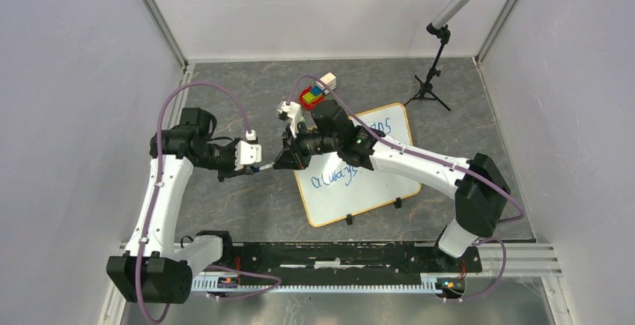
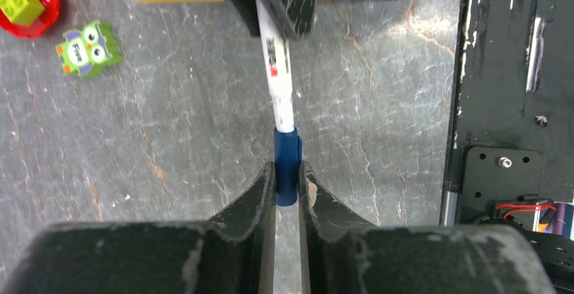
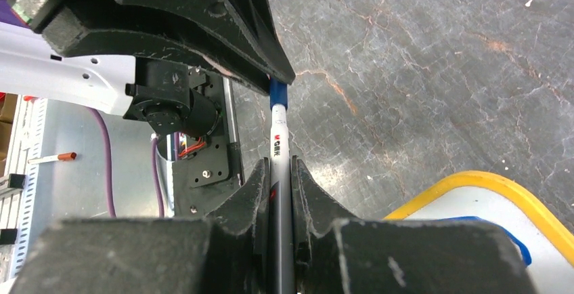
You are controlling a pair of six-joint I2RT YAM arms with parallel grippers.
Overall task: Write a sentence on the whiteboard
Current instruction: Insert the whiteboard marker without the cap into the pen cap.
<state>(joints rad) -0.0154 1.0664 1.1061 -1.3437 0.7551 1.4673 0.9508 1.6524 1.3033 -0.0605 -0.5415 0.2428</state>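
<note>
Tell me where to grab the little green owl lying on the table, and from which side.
Pinch the owl across its two opposite side edges, coming straight down from above. It lies flat and face up on the table, with a gap on every side, so the jaws probably fit either side.

The whiteboard (image 1: 378, 190) is white, rimmed yellow-orange, its sentence (image 1: 335, 177) blue; the marker (image 2: 279, 77) is white with red-and-black print and a dark blue cap (image 2: 287, 165), the table (image 2: 169, 145) grey with rusty veins, the owl (image 2: 89, 49) at upper left green and purple.
</note>
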